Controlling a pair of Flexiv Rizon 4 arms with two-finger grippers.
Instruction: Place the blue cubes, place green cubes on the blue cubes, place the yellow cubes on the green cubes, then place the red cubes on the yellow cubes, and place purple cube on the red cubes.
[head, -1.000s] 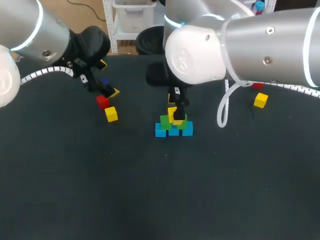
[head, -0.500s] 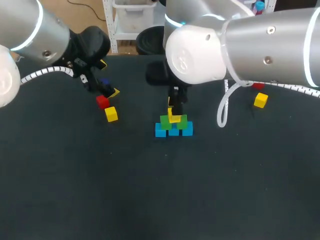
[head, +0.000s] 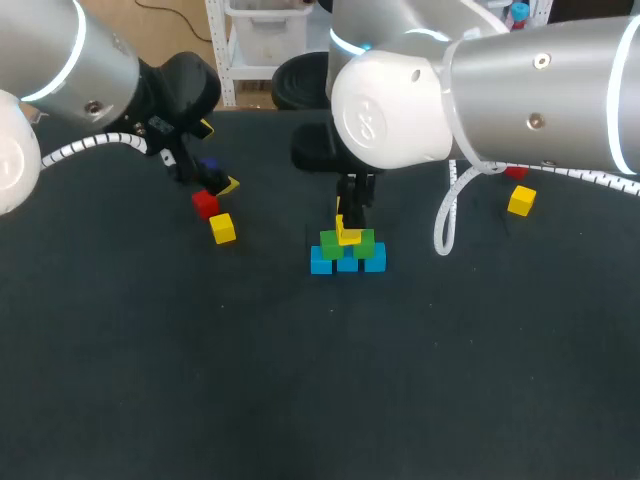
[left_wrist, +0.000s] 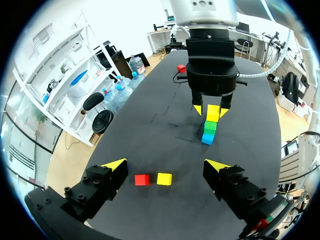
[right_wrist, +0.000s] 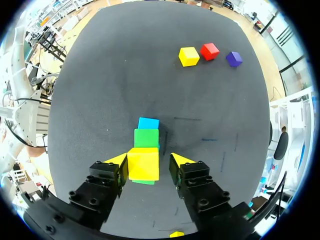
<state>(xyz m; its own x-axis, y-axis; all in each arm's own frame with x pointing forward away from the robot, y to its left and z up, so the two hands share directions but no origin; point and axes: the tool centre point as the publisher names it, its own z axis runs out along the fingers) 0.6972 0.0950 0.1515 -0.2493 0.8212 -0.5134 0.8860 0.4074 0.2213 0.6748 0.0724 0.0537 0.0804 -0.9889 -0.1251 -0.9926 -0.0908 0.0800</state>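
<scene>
The right claw (right_wrist: 149, 160) hangs over the stack in the middle of the table. Its fingers have let go of the small yellow cube (right_wrist: 143, 163) between them. That cube sits on the green cubes (head: 364, 242), above the blue cubes (head: 374, 260). One finger is very close, so a brush going up could tip the cube off. The left claw (left_wrist: 166, 165), far left, is wide open.

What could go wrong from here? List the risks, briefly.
1. The right gripper's open fingers flank the yellow cube on the green cubes; one looks nearly against it, so a skewed lift might drag it off.
2. The open left gripper hangs over the red cube and spare yellow cube, which sit close; grabbing one might nudge the other.
</scene>
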